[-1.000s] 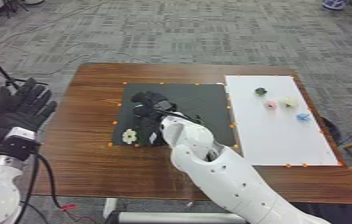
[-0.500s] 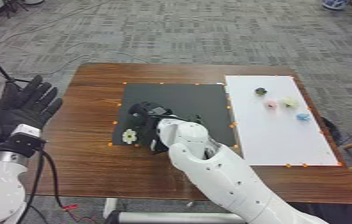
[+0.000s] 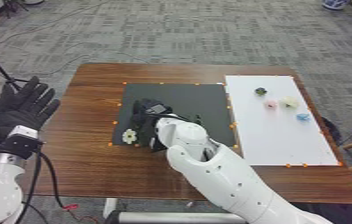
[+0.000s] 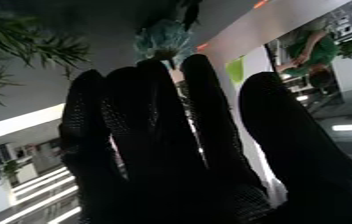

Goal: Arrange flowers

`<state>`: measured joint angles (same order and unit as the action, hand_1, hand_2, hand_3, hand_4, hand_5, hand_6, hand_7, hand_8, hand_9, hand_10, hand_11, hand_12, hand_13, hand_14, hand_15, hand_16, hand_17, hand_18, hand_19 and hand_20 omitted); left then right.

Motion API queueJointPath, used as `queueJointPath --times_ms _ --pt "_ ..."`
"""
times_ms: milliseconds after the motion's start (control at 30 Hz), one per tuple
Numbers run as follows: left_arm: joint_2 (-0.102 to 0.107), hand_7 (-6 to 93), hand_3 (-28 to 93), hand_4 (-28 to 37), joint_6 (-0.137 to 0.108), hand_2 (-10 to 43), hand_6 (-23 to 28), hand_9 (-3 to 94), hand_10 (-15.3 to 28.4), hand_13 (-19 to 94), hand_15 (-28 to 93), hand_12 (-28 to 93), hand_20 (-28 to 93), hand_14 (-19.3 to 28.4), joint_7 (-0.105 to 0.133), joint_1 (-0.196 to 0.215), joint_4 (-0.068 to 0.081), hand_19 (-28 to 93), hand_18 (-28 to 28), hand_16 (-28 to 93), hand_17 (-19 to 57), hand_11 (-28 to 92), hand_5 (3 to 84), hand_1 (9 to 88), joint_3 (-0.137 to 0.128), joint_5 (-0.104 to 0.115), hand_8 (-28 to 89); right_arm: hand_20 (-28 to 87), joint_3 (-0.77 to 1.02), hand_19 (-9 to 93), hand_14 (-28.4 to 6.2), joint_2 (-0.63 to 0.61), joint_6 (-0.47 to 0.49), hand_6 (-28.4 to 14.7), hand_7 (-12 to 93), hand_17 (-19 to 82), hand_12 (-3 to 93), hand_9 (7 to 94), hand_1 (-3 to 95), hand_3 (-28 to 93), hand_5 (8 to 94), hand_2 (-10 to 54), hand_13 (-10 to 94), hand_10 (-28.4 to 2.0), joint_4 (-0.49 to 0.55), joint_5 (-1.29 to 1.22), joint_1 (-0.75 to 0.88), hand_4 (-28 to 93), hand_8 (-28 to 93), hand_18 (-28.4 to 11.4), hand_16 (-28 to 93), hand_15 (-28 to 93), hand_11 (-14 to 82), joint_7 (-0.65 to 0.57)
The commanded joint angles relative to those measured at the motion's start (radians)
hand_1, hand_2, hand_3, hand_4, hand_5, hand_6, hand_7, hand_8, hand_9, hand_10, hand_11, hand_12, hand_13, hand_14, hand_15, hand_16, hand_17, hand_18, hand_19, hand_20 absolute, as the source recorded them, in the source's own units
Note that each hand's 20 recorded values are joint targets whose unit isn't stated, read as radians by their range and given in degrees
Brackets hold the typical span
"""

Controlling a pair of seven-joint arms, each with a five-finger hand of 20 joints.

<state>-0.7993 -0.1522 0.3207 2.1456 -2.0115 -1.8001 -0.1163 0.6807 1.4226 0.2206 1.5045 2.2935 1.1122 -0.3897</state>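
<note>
Over the black mat [image 3: 177, 95] is my right hand [image 3: 146, 109], palm side hidden from above. A white flower [image 3: 130, 135] lies at the mat's near left corner, close to that hand. Seen from the right wrist, the right hand [image 4: 168, 155] has straight fingers, with the thumb apart from them. Just beyond its fingertips is a pale blue-green flower [image 4: 164, 40]; green leaves [image 4: 30, 40] are farther aside. My left hand [image 3: 21, 110] is raised off the table's left side, fingers straight and spread, holding nothing.
On the right of the brown table [image 3: 92, 170] lies a white board [image 3: 283, 140]. It bears a dark flower [image 3: 260, 91], a pink one [image 3: 271, 104], a cream one [image 3: 288, 102] and a blue one [image 3: 303, 117]. Small orange markers edge the mat and board.
My right hand and forearm have shifted slightly left and toward the near edge, and the hand has turned a little. The left hand has moved only slightly.
</note>
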Motion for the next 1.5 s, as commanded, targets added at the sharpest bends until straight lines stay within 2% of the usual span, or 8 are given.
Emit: queueJointPath --times_ms 33,167,233,333,533,733,900,1500 --pt "0.003 4.0 65 -28.3 0.017 18.6 6.2 31.3 12.1 19 17 8 10 12.4 0.008 -0.014 0.002 18 10.2 -5 -4.4 8 36.4 24.1 0.007 0.028 -7 31 0.015 83 -16.5 0.008 0.031 -6.4 14 30 11.1 46.8 27.0 80 53.0 15.0 61 -20.5 0.068 -0.004 -0.001 -21 -11 -26.9 21 79 12.3 -0.008" --pt "0.007 3.4 65 -28.3 0.000 18.4 7.0 28.8 13.1 17 16 9 10 14.2 -0.002 -0.025 0.003 19 11.9 -4 -4.7 8 34.7 23.7 0.013 0.001 -7 30 0.027 83 -16.5 0.006 0.082 -6.1 13 30 10.3 43.6 27.5 79 52.4 13.2 61 -22.4 0.108 0.001 0.004 -21 -11 -27.3 20 78 10.1 -0.017" --pt "0.005 3.3 65 -28.3 0.020 18.2 7.1 28.1 12.9 17 15 9 9 13.9 -0.001 -0.023 0.008 19 11.9 -4 -4.7 7 33.9 23.4 0.012 -0.005 -7 29 0.045 82 -17.0 -0.001 0.092 -6.2 12 29 9.9 40.3 27.6 78 51.3 11.9 60 -23.8 0.147 -0.021 0.023 -21 -11 -27.5 20 77 8.5 -0.035" --pt "-0.005 3.3 65 -28.3 0.041 18.1 6.1 28.3 10.7 17 12 9 8 11.0 -0.028 -0.021 0.007 17 10.2 -4 -4.0 6 32.9 23.3 -0.002 -0.058 -6 29 0.107 82 -17.6 -0.032 0.050 -6.7 11 29 10.2 37.2 27.6 78 50.6 11.5 58 -24.9 0.228 -0.030 0.080 -22 -11 -27.6 20 77 7.8 -0.054" --pt "-0.002 3.4 66 -28.3 0.048 18.1 5.6 28.6 9.9 18 9 10 9 9.6 -0.038 -0.028 0.009 15 9.5 -3 -3.5 5 32.8 23.1 -0.021 -0.054 -6 28 0.414 82 -18.0 -0.068 -0.014 -9.1 9 28 10.2 38.4 28.1 77 48.3 8.9 58 -24.7 0.327 -0.227 0.230 -22 -10 -27.8 19 77 7.6 -0.004" --pt "-0.008 3.2 65 -28.3 0.048 18.1 5.4 29.6 9.3 18 8 10 9 7.0 -0.025 0.078 -0.042 14 9.0 -4 -3.2 4 33.6 23.2 -0.132 -0.055 -6 27 0.531 80 -16.8 -0.182 -0.228 -9.3 10 27 10.9 42.9 30.8 78 49.0 5.6 58 -22.6 0.358 -0.235 0.298 -22 -9 -26.6 18 74 9.0 -0.102" --pt "-0.026 3.4 65 -28.3 0.055 18.2 4.5 31.0 9.0 19 9 10 10 6.7 -0.018 0.163 -0.071 15 8.7 -4 -3.1 5 36.0 23.7 -0.224 -0.056 -6 27 0.601 79 -16.2 -0.231 -0.233 -7.9 11 27 10.7 45.0 34.7 78 50.5 3.0 58 -20.5 0.361 -0.213 0.354 -23 -10 -25.8 18 73 9.4 -0.134" --pt "-0.040 3.5 65 -28.3 0.046 18.0 4.8 31.6 9.3 19 10 9 9 7.2 0.012 0.209 -0.097 14 8.1 -5 -2.5 5 36.4 24.1 -0.264 -0.051 -6 29 0.757 78 -10.3 -0.485 -0.150 -4.7 13 27 9.6 44.4 52.6 76 48.8 -9.5 60 -15.1 0.357 0.121 0.600 -28 -12 -24.7 27 66 10.3 -0.269"
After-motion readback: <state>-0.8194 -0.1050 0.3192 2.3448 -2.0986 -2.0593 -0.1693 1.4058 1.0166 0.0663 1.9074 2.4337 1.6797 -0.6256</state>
